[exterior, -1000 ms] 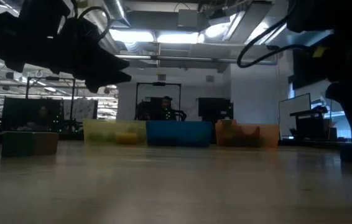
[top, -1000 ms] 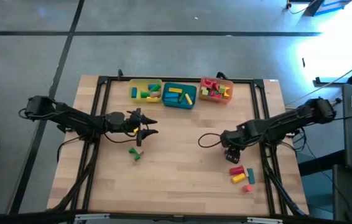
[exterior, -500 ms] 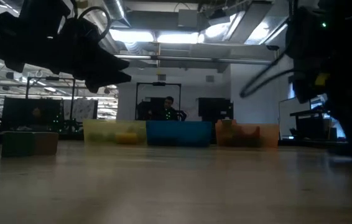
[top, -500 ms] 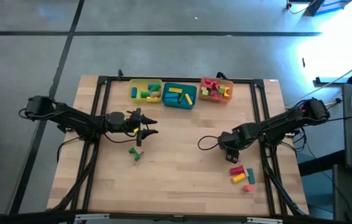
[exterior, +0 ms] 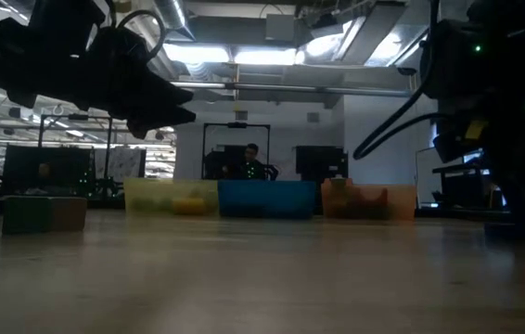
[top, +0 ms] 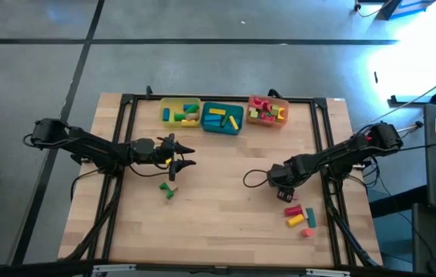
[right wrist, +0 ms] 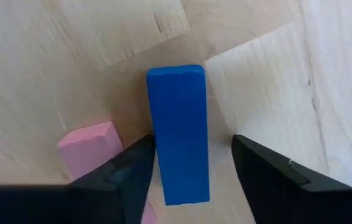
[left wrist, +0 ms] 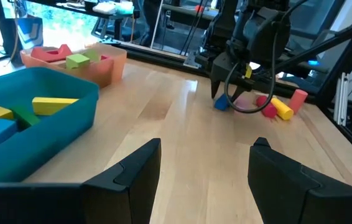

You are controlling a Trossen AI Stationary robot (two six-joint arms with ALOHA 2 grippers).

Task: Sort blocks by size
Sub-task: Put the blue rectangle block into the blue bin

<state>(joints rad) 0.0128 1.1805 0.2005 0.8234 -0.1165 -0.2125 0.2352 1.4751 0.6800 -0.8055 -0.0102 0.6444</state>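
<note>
A blue bar block (right wrist: 177, 130) lies flat on the wooden table, and my right gripper (right wrist: 193, 142) points down over it, open, one finger on each long side. A pink block (right wrist: 89, 149) lies just beside one finger. The left wrist view shows this gripper (left wrist: 226, 93) at the blue block (left wrist: 221, 103). Red, yellow and pink blocks (top: 296, 217) lie nearer the table's near right corner. My left gripper (top: 187, 158) hangs open and empty above the table's left half, with a green and a tan block (top: 166, 190) lying just near of it. My right gripper straddles the blue block from above, fingers across its length. One finger (right wrist: 140, 163) stands right at the block's long side (right wrist: 153, 143); I cannot tell whether it touches. The other finger (right wrist: 257, 168) stands clear of it. The block lies flat on the table.
Three trays stand in a row at the far edge: yellow (top: 165, 108), teal (top: 206, 121) and orange (top: 250, 106), each holding several blocks. A black frame rail (top: 322, 131) runs around the table. Bare wood lies between the two arms.
My right gripper has come down toward the table and a little toward its left edge, over the blue block. My left arm has kept still.
</note>
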